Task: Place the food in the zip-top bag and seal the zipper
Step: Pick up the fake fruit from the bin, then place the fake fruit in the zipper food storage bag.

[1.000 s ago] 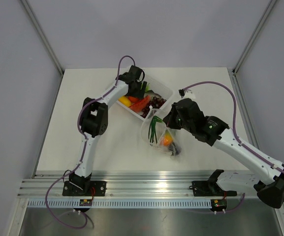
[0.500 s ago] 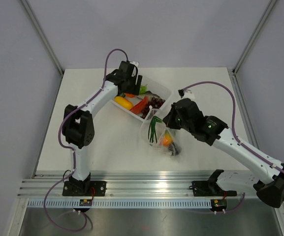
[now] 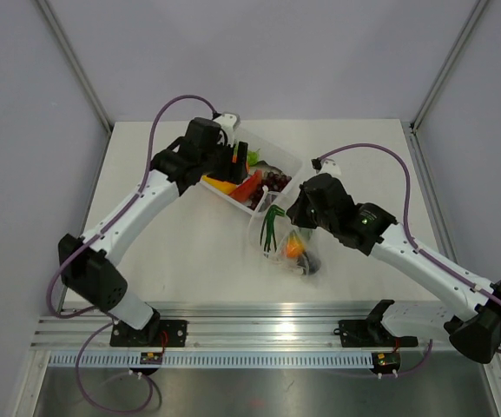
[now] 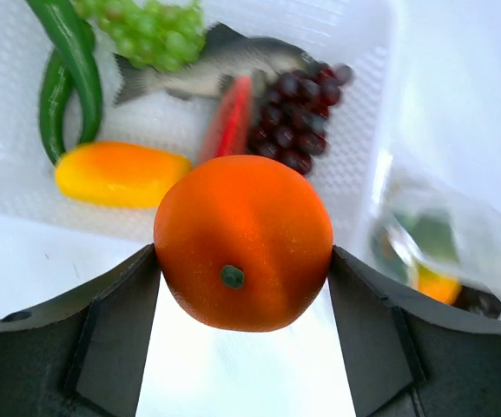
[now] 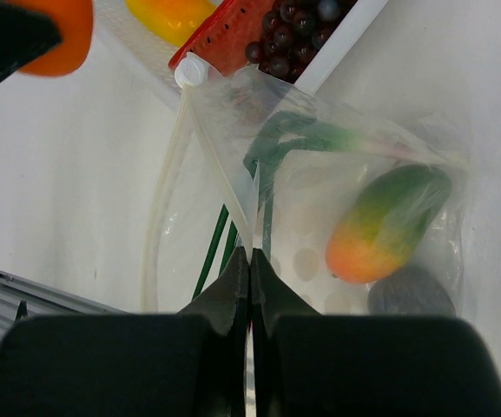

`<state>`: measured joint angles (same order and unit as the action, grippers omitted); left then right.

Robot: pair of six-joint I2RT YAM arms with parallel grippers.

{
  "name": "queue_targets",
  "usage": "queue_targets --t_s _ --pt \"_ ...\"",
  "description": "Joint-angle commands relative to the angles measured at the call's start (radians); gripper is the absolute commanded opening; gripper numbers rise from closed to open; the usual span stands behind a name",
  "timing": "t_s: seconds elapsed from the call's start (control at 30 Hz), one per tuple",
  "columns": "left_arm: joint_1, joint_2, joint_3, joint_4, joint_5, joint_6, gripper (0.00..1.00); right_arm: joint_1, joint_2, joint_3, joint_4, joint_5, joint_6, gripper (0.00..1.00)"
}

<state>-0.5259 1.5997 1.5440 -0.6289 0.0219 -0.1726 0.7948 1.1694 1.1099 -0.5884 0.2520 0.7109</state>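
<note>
**Entry 1, left gripper** (image 4: 243, 300): jaws clenched on 1 round orange toy fruit (image 4: 243, 239), gripped at its 2 sides.

**Entry 2, right gripper** (image 5: 250, 256): jaws pressed together, pinching 1 lip of the clear crinkly zip-top bag (image 5: 233, 122). The pale zipper strip (image 5: 170, 165) runs away beyond the tips and to their left.

**Entry 3, bag contents, beyond the right jaws:** green onion (image 5: 272, 143), green-and-orange oval piece (image 5: 387, 221), dark round fruit (image 5: 411, 291).

**Step judged:** carrying the orange to the bag.

**Method:** pass clear of the white perforated plastic tray (image 4: 354, 148), centre the fruit between the 2 lips, and release only once it is inside. The right jaws should hold their lip raised, since the mouth looks narrow.

**Location:** the bag lies ahead and right of the left jaws, just past the tray corner.
</note>
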Motion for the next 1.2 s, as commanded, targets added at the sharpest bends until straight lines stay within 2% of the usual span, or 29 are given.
queue_targets --t_s 0.0,0.13,0.27,0.33,0.47,0.67,0.8,0.83,0.9,0.93,1.07,1.17 --pt "-0.029 -0.156 -0.067 0.008 0.091 -0.057 0.43 0.009 0.006 0.044 0.022 0.036 -0.010 0.00" --pt "-0.098 -0.306 -0.169 0.005 0.171 -0.102 0.43 0.009 0.004 0.044 0.018 0.035 -0.005 0.00" --pt "-0.140 -0.374 -0.258 0.020 0.254 -0.166 0.43 0.009 -0.001 0.045 0.015 0.038 -0.001 0.00" --pt "-0.167 -0.389 -0.297 0.087 0.312 -0.209 0.43 0.009 -0.004 0.048 0.012 0.038 0.004 0.00" --pt "-0.194 -0.365 -0.358 0.185 0.365 -0.275 0.38 0.009 -0.013 0.053 0.007 0.030 0.010 0.00" --pt "-0.223 -0.276 -0.361 0.267 0.345 -0.303 0.40 0.011 -0.042 0.057 -0.005 0.012 0.024 0.00" --pt "-0.233 -0.196 -0.338 0.284 0.343 -0.303 0.57 0.011 -0.051 0.064 -0.017 0.012 0.025 0.00" --pt "-0.235 -0.167 -0.319 0.276 0.345 -0.303 0.75 0.011 -0.054 0.067 -0.024 0.013 0.027 0.00" --pt "-0.235 -0.149 -0.297 0.238 0.343 -0.301 0.95 0.011 -0.059 0.071 -0.031 0.015 0.027 0.00" --pt "-0.237 -0.144 -0.289 0.229 0.351 -0.298 0.99 0.011 -0.062 0.073 -0.037 0.016 0.028 0.00" --pt "-0.238 -0.185 -0.262 0.206 0.368 -0.263 0.99 0.011 -0.066 0.070 -0.047 0.021 0.028 0.00" --pt "-0.238 -0.234 -0.236 0.131 0.345 -0.228 0.99 0.012 -0.071 0.071 -0.051 0.021 0.032 0.00"
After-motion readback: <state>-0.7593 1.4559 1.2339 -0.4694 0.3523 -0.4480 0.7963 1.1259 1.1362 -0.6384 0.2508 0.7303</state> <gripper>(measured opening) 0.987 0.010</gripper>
